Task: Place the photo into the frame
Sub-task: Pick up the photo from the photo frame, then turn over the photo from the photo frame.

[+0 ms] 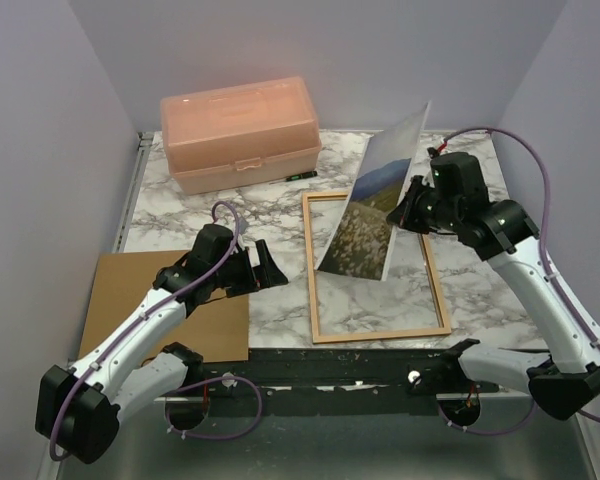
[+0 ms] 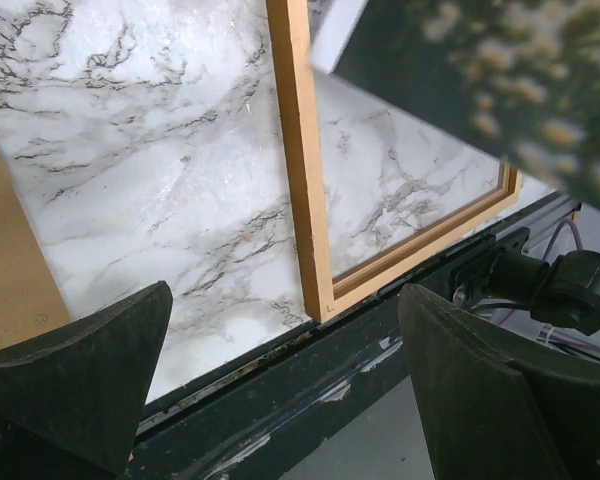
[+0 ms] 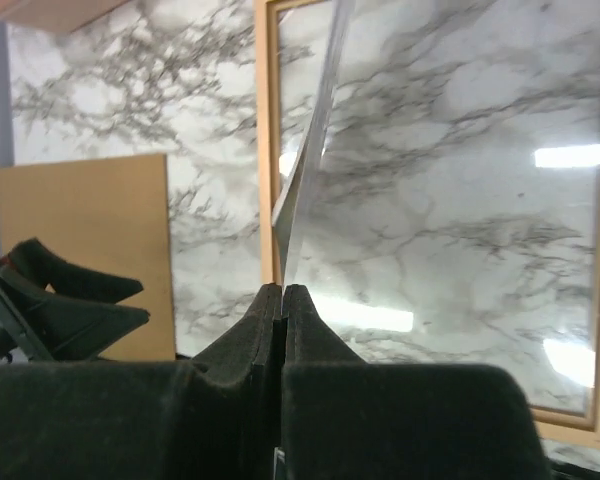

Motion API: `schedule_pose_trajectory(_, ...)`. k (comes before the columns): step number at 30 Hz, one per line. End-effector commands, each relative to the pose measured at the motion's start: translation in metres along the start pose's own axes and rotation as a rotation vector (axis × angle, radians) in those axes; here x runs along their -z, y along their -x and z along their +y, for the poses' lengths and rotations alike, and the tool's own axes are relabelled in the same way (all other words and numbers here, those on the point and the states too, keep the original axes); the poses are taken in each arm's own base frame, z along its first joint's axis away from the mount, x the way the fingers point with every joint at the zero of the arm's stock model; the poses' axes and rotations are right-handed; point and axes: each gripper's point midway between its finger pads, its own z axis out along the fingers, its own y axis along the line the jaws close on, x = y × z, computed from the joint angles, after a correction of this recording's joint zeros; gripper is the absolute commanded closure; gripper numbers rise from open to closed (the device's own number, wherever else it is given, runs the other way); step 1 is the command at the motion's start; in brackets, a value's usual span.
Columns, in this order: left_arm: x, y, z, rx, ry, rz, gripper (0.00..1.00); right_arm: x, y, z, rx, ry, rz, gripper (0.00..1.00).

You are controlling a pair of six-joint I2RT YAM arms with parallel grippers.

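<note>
The photo (image 1: 375, 205), sky, hills and flowery meadow, is held nearly upright and tilted over the frame, its lower edge near the frame's left rail. My right gripper (image 1: 412, 205) is shut on its right edge; in the right wrist view the photo (image 3: 310, 170) shows edge-on, rising from the closed gripper (image 3: 283, 292). The orange-brown frame (image 1: 323, 325) lies flat on the marble, and its near left corner shows in the left wrist view (image 2: 315, 290). My left gripper (image 1: 268, 266) is open and empty, just left of the frame, with nothing between its fingers (image 2: 70, 380).
A brown backing board (image 1: 170, 300) lies at the near left under the left arm. A pink plastic box (image 1: 240, 130) stands at the back left. A dark rail (image 1: 330, 365) runs along the table's near edge. Grey walls enclose the table.
</note>
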Motion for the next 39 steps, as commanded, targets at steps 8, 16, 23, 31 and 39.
schedule_pose_trajectory(8,-0.003,0.005,-0.003,-0.004,0.002,-0.002,0.01,0.041,0.026,-0.03,0.074,-0.309,0.087,1.0)
schedule_pose_trajectory(16,-0.004,0.005,-0.003,-0.003,-0.003,-0.004,0.02,0.007,-0.007,-0.041,0.147,-0.345,0.292,0.99)
schedule_pose_trajectory(23,-0.003,0.008,-0.005,-0.006,-0.007,-0.025,0.02,-0.03,-0.042,-0.006,0.162,-0.225,0.382,0.99)
schedule_pose_trajectory(31,-0.003,0.008,-0.013,0.004,-0.058,-0.027,0.01,-0.083,-0.092,0.03,0.251,-0.172,0.494,0.99)
schedule_pose_trajectory(39,-0.002,0.009,-0.01,0.016,-0.041,-0.045,0.01,-0.108,-0.117,0.075,0.195,0.034,0.529,0.77)
